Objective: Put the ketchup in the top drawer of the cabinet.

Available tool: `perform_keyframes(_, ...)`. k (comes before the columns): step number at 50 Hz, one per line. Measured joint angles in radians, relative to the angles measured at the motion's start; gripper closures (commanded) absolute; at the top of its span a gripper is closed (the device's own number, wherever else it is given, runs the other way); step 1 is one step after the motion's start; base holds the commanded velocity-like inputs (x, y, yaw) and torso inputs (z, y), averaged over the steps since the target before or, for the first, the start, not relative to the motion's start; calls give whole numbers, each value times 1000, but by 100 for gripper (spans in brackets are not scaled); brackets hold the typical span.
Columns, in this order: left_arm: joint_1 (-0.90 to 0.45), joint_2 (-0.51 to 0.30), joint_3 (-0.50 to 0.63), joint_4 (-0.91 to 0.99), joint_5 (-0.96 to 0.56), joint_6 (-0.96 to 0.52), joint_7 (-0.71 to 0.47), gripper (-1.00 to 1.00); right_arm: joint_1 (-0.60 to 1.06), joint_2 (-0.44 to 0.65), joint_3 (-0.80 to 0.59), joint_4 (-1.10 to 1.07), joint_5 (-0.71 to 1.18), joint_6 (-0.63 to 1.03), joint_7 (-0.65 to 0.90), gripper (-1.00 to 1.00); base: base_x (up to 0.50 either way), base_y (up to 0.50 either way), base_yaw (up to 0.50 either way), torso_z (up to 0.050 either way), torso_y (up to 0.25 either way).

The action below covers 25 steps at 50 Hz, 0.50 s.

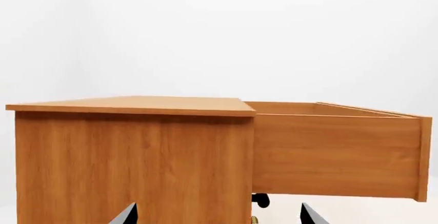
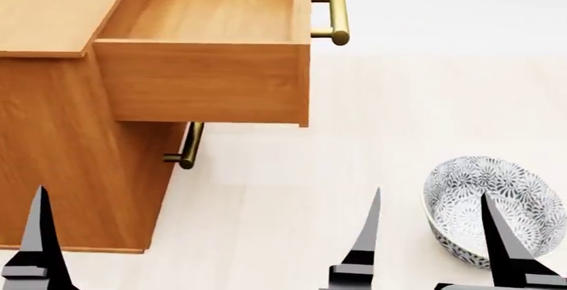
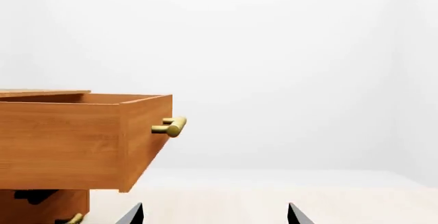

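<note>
**Camera placement, three views**

Head view: high, looking steeply down and forward onto the cabinet [image 2: 62, 137], the pulled-out top drawer [image 2: 204, 81] and pale floor, close in.

Left wrist view: low, roughly level, facing the cabinet [image 1: 130, 162] side-on at near range; drawer [image 1: 335, 152] seen from its side.

Right wrist view: low, level, apparently set further along the drawer's front end; the top drawer [image 3: 68, 142] and its brass handle [image 3: 171, 126] fill one side, blank wall beyond.

Shared by all three: the open drawer.
</note>
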Motion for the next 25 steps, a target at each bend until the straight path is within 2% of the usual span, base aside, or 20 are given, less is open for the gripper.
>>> perform_keyframes(16, -2, -10, 0, 1, -12, -1, -11, -100, -3, 13, 17, -9, 33, -13, -1, -100, 0, 31, 0, 0, 0)
perform_keyframes(25, -6, -15, -2, -6, -20, 4, -16, -100, -37, 70, 115, -31, 73, -13, -24, -100, 0, 0, 0, 0, 0)
